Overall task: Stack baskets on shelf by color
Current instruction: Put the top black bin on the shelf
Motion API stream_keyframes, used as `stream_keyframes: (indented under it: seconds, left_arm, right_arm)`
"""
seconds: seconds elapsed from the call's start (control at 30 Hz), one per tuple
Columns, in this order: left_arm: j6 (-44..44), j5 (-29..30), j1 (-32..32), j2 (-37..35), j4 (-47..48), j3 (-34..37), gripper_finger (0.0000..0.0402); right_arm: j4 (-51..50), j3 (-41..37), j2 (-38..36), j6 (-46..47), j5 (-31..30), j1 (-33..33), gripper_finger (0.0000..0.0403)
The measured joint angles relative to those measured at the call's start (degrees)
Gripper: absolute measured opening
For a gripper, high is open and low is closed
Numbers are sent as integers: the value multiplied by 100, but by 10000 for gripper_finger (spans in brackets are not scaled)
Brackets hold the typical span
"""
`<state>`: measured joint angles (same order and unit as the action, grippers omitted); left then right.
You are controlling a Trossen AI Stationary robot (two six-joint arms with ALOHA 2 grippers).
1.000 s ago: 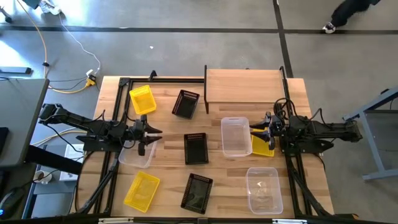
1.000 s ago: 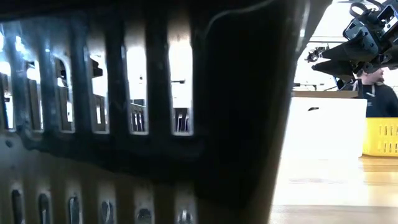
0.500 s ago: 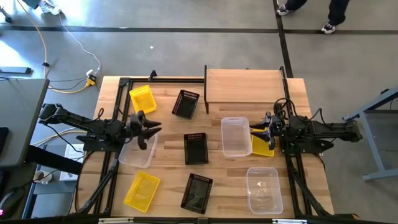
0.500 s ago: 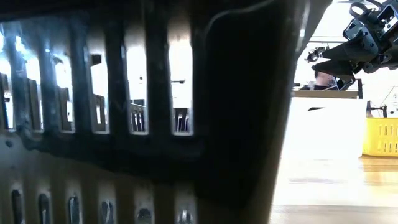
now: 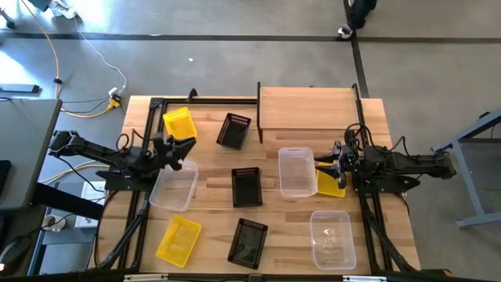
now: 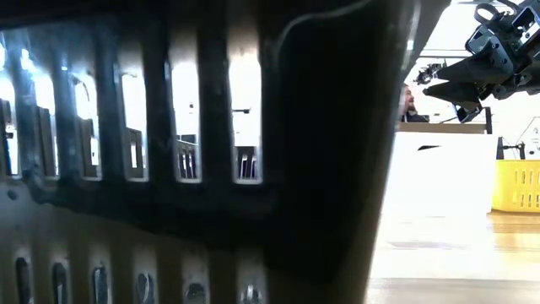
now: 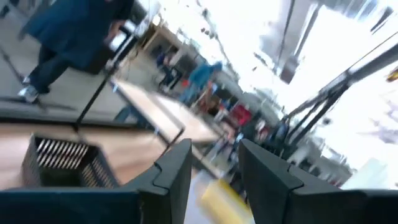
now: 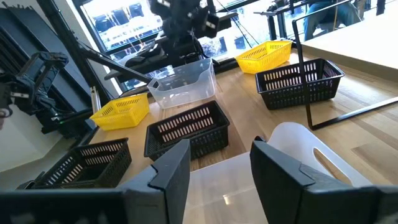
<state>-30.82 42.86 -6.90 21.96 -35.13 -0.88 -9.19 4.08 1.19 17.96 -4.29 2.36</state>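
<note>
from above, the shelf (image 5: 307, 107) is standing at the far edge of the table (image 5: 211, 176), with nothing on its plank. nine baskets are lying on the table: a yellow basket (image 5: 179, 124) and a black basket (image 5: 234, 130) near the shelf's left end, a clear tub (image 5: 296, 171) below the shelf, a second yellow basket (image 5: 329, 182) touching that tub's right side, a black basket (image 5: 246, 186) in the middle, a clear tub (image 5: 174, 188) on the left, and along the near edge a yellow basket (image 5: 178, 239), a black basket (image 5: 248, 240) and a clear tub (image 5: 331, 238). the left gripper (image 5: 185, 146) is hanging above the far end of the left clear tub, just beside the far yellow basket, its fingers spread apart and holding nothing. the right gripper (image 5: 321, 165) is sitting at the seam between the clear tub and the yellow basket beside it.

at table height, a dark slotted basket wall (image 6: 186, 152) is filling most of the frame; a gripper (image 6: 439, 80) is hanging at the upper right above a clear tub (image 6: 443, 173) and a yellow basket (image 6: 516, 184), and a person (image 6: 408, 105) is showing behind.

in the left wrist view, the two fingers (image 7: 174, 171) are standing apart with nothing between them, with a black basket (image 7: 65, 163) off to the lower left.

in the right wrist view, the fingers (image 8: 171, 171) are spread, hovering over the clear tub's rim (image 8: 292, 140); black baskets (image 8: 186, 127), yellow baskets (image 8: 121, 111) and a clear tub (image 8: 181, 82) are lying beyond, under the other arm (image 8: 180, 18).
</note>
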Motion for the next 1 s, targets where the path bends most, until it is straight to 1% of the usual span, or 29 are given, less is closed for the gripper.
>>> stream_keyframes:
  seconds: [0.17, 0.3, 0.43, 0.63, 0.87, 1.0]
  left_arm:
    - [545, -7, 210, 6, 131, -477, 122]
    - [1273, -19, 473, 146, 580, -1144, 122]
    - [1803, -65, 745, 394, 1060, -1833, 122]
    - [2796, -776, 1081, 993, 1775, -2686, 122]
    - [3292, -1541, 1453, 2051, 2917, -3594, 122]
    - [3601, -1831, 1636, 2727, 3444, -3998, 122]
  right_arm:
    - [0, 1, 0, 0, 1, 0, 153]
    - [0, 2, 2, 0, 0, 1, 153]
    - [0, 0, 1, 0, 0, 1, 153]
    - [0, 0, 0, 0, 0, 0, 153]
    - [0, 2, 0, 0, 0, 0, 153]
    - [0, 2, 0, 0, 1, 1, 153]
